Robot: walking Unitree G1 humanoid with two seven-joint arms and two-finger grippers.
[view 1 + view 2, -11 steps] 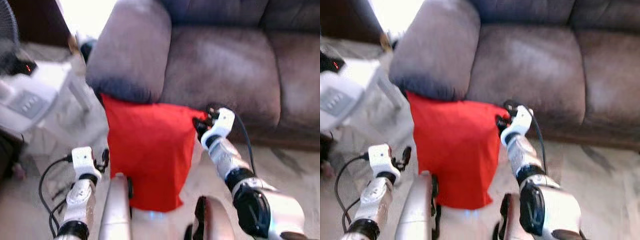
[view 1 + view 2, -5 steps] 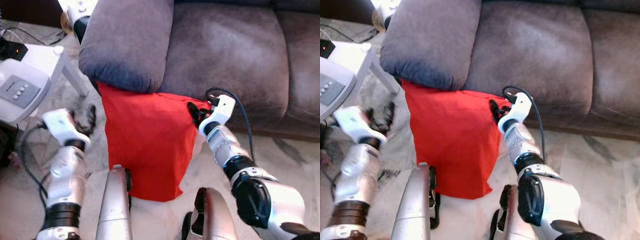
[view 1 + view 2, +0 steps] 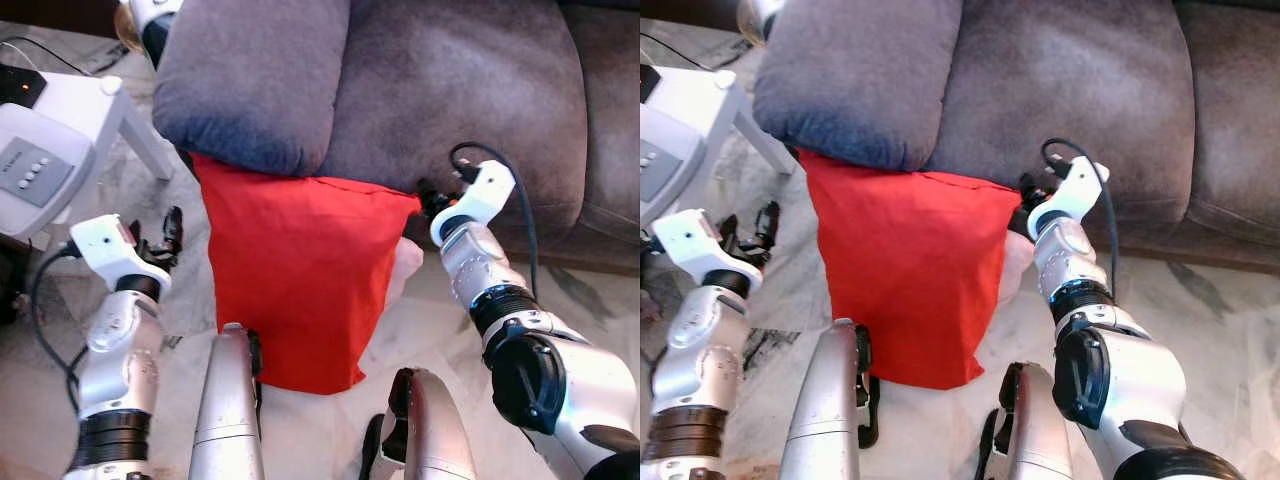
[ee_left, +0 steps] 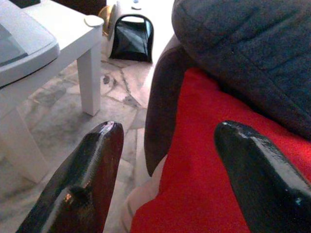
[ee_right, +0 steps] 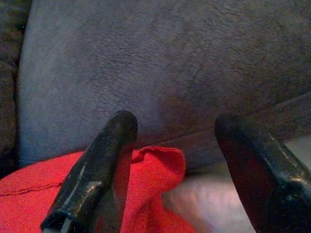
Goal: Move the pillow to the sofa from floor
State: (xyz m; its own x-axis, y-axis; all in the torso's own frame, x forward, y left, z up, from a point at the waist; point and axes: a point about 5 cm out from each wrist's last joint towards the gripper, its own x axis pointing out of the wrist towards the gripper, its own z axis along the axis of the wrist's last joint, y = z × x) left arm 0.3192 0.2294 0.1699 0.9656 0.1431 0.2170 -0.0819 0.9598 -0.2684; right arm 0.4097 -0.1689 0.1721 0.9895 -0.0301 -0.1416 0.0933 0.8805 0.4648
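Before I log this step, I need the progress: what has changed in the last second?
The left claw has risen and moved forward, away from the red pillow's left edge, open and not touching it. The right claw, open now, has drawn back from the pillow's top right corner toward the sofa. The pillow has stayed leaning against the sofa front, under the armrest cushion.

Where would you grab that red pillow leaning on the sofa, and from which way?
Probably by its two upper corners, one gripper on each side. The red pillow stands upright against the sofa front, its top tucked under the armrest cushion, so the side edges are the free parts. The right gripper is open at the upper right corner; the left gripper is open, apart from the left edge.
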